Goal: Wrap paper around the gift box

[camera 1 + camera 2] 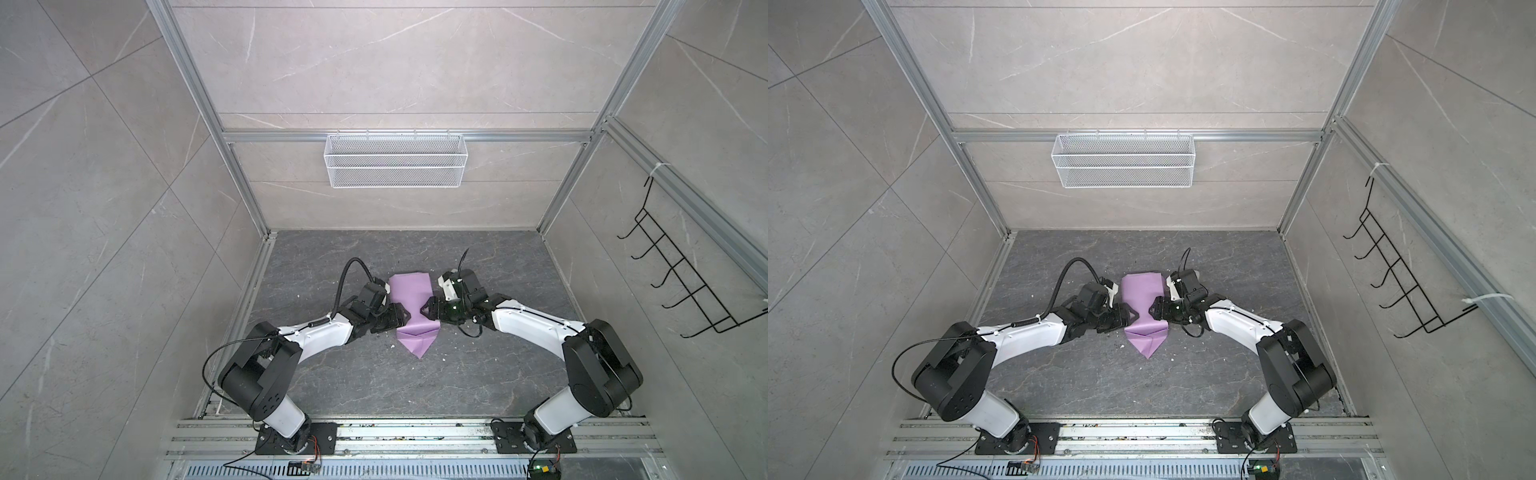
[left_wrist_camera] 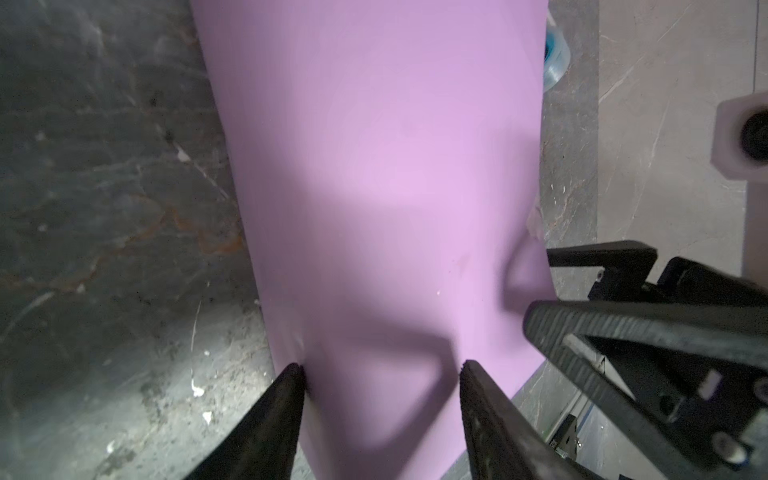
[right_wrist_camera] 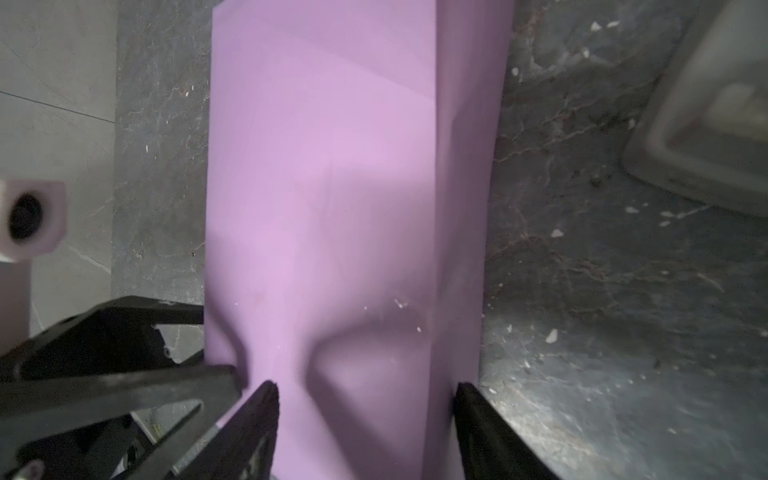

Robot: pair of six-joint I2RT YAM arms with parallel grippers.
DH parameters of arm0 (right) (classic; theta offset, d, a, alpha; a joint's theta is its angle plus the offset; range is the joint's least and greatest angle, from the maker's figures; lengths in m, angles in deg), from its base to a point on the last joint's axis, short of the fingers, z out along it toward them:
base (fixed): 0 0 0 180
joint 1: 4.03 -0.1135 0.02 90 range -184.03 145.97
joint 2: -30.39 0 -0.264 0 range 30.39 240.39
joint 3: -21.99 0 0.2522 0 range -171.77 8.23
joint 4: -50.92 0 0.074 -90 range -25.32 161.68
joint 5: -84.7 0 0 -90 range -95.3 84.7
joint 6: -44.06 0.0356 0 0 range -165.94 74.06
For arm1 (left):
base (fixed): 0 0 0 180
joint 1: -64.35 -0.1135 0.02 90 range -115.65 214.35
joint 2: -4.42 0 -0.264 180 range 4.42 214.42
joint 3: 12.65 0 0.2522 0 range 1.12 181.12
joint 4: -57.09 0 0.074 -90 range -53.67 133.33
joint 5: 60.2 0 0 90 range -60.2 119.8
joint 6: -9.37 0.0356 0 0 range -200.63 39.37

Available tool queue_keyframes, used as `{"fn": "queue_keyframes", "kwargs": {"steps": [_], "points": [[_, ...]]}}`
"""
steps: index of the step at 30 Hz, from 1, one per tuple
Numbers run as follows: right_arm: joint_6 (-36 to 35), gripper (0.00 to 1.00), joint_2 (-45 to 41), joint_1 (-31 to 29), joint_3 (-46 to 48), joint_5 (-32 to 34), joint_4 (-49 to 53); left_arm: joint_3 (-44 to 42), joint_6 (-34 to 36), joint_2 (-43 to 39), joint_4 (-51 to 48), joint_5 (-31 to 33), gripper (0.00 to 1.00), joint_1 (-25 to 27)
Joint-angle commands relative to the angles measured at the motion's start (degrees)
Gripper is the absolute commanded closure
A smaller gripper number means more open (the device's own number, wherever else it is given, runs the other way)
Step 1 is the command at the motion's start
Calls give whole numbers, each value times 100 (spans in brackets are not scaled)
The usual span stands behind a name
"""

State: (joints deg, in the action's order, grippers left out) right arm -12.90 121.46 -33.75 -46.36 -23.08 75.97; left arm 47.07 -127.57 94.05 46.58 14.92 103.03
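Note:
The paper (image 1: pixel 409 297) (image 1: pixel 1141 297) lies lilac side out as a long wrapped bundle on the dark floor, with a folded pointed end (image 1: pixel 419 347) toward the front. The gift box is hidden under it. My left gripper (image 1: pixel 402 318) (image 1: pixel 1133 316) and right gripper (image 1: pixel 426 309) (image 1: pixel 1154 309) face each other across the bundle. In the left wrist view the left gripper (image 2: pixel 382 368) stands open, its tips resting on dented paper (image 2: pixel 374 166). In the right wrist view the right gripper (image 3: pixel 365 384) is open in the same way on the paper (image 3: pixel 324 187).
A white wire basket (image 1: pixel 395 164) hangs on the back wall and a black hook rack (image 1: pixel 681 274) on the right wall. A grey-white thing (image 3: pixel 706 124), partly blue, lies beside the bundle. White crumbs dot the floor.

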Motion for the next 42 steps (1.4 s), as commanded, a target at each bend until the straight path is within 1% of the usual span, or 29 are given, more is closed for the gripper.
{"fn": "queue_keyframes", "kwargs": {"steps": [1, 4, 6, 7, 9, 10, 12, 14, 16, 18, 21, 24, 29, 33, 35, 39, 42], "points": [[-426, 28, -133, -18, -304, 280, 629, -151, -167, -379, -22, 252, 36, 52], [-681, 25, -599, -17, -293, 1121, 1395, -225, 158, -748, -470, 882, 31, 50], [-703, 24, -1028, -17, -137, 1396, 1835, -328, 522, -1144, -709, 1234, 29, 49], [-631, 25, -1235, -24, -9, 1333, 1948, -419, 721, -1332, -737, 1352, 29, 49], [-263, 24, -1661, -135, 404, 975, 1895, -679, 1275, -1772, -683, 1522, 29, 67], [-89, 24, -1786, -238, 565, 877, 1854, -811, 1594, -1933, -581, 1485, 29, 76], [242, 25, -1973, -519, 823, 810, 1800, -1081, 2423, -2230, -279, 1252, 33, 220], [444, 25, -2101, -597, 1007, 726, 1690, -1299, 3223, -2431, 11, 1124, 36, 599], [511, 25, -2219, -580, 1114, 810, 1620, -1432, 4007, -2501, 239, 1300, 38, 1133], [418, 25, -2214, -509, 1078, 955, 1717, -1490, 4685, -2383, 402, 1417, 41, 1594], [234, 25, -2121, -313, 978, 971, 1839, -1345, 5361, -1963, 370, 1473, 44, 1916], [80, 25, -2169, -99, 975, 1026, 1911, -1156, 5816, -1471, 404, 1656, 46, 2125], [-125, 24, -2361, 262, 1026, 1066, 2045, -785, 6262, -685, 538, 1968, 45, 2362], [-192, 24, -2488, 506, 1140, 1000, 2080, -651, 6543, -231, 701, 2278, 41, 2486], [-185, 24, -2515, 586, 1190, 922, 2058, -596, 6645, -54, 753, 2480, 39, 2526], [-191, 24, -2464, 666, 1217, 816, 2030, -496, 6871, 242, 827, 2886, 39, 2618], [-178, 24, -2453, 689, 1223, 777, 1995, -464, 6950, 389, 891, 2983, 39, 2647]]}}
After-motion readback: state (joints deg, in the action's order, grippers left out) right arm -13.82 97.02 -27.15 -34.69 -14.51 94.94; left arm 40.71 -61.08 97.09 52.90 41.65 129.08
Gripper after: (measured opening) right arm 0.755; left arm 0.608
